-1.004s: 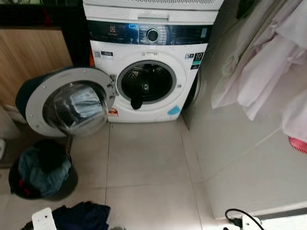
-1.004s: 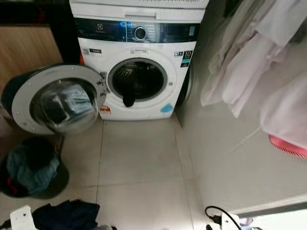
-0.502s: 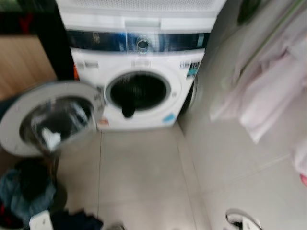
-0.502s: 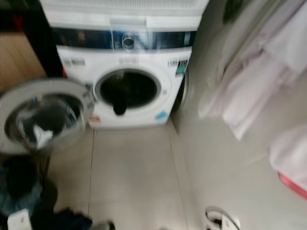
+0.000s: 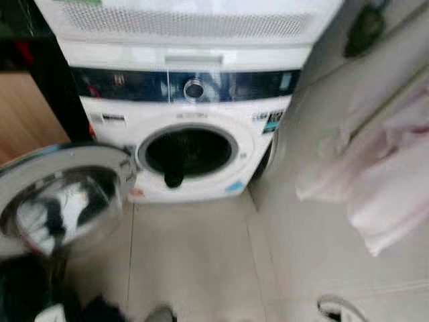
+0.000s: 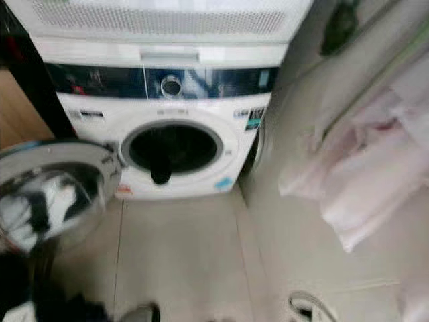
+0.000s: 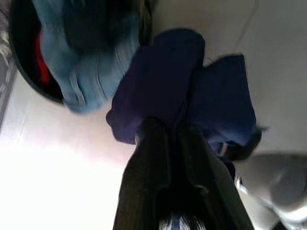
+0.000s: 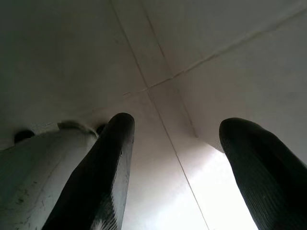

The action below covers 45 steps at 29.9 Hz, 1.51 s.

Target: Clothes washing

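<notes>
laundry room with a white front-loading washing machine (image 5: 184, 144) straight ahead. compared with a second ago the machine sits larger and more central in the head views, and the picture is softly blurred, so the camera has moved closer; the things themselves have not shifted. this suggests the robot is carrying a garment toward the machine for loading.

the round, chrome-rimmed glass door (image 5: 57, 198) stands swung open to the left. the dark drum opening (image 5: 188, 151) is exposed, and a limp black piece of clothing (image 5: 173, 176) hangs over its lower lip. a glossy dark control panel with a round silver dial (image 5: 194, 88) runs across the top of the machine.

in the left wrist view, the left hand (image 7: 173, 130) has its two long black fingers nearly together, pinched on a soft, crumpled dark navy cloth (image 7: 184, 93) that droops below them above the floor. behind it a round black laundry basket (image 7: 24, 72) holds rumpled blue denim-like fabric (image 7: 96, 57) and a bit of red.

in the right wrist view, the right hand (image 8: 177, 158) has its ribbed, rounded black fingers spread wide, holding nothing, over pale, matt floor tiles (image 8: 201, 57) with thin grout lines.

pale pink garments (image 5: 392, 181) hang in loose folds against the right wall.
</notes>
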Available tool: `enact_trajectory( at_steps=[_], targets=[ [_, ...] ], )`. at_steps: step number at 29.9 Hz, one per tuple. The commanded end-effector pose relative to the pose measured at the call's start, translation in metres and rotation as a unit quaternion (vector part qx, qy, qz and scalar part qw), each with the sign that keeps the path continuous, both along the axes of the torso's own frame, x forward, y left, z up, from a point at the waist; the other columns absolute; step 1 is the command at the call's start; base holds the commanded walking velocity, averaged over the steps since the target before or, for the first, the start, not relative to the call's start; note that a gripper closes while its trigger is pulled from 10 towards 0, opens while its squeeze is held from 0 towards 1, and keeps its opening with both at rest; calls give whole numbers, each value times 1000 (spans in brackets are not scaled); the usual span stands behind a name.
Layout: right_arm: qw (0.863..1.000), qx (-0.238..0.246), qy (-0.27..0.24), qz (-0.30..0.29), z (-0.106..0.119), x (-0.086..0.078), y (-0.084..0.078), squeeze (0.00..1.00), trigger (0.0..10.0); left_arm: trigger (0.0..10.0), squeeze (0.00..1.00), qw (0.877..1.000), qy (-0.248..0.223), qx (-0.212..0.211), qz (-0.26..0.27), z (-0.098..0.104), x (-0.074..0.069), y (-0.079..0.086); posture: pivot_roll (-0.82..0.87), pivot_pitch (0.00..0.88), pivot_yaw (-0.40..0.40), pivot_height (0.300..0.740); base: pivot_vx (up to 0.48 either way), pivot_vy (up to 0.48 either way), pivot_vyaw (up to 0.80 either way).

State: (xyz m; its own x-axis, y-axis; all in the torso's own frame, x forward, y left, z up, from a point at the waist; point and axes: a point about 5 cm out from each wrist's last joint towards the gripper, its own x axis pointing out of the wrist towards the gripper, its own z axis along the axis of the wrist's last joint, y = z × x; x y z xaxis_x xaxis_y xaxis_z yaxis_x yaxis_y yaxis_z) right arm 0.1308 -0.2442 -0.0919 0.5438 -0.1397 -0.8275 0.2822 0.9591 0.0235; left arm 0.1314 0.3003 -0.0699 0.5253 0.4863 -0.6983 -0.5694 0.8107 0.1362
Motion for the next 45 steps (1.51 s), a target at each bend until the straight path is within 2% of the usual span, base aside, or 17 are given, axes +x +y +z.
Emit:
enact_trajectory(
  at_steps=[1,11,23,40,43,45],
  targets=[
    [1000,-6,21,-11,-2,-13,-8,0,10000,10000,0,1000,16,-11,9,-6,-13,-3,114,224,-80,740,352,0,0],
    [1000,-2,22,-8,-3,-13,-6,0,10000,10000,0,1000,13,-15,2,-5,-13,-1,114,228,-77,740,314,0,-569],
    [1000,-4,20,-8,-3,-13,-6,0,10000,10000,0,1000,12,-26,-11,-6,-12,-3,114,228,-77,740,0,0,0],
    [1000,-6,13,-5,-2,-12,-7,0,10000,10000,0,999,10,-30,-24,-9,-7,-15,119,236,-80,740,0,0,0],
    [1000,-7,5,-5,-1,-11,-7,0,10000,10000,0,999,-7,-8,-32,-4,0,-12,119,236,-80,740,0,0,0],
    [1000,-14,-3,1,0,-9,-8,0,10000,10000,0,998,-45,18,-47,8,17,-5,115,241,-82,740,0,0,0]
  ],
)
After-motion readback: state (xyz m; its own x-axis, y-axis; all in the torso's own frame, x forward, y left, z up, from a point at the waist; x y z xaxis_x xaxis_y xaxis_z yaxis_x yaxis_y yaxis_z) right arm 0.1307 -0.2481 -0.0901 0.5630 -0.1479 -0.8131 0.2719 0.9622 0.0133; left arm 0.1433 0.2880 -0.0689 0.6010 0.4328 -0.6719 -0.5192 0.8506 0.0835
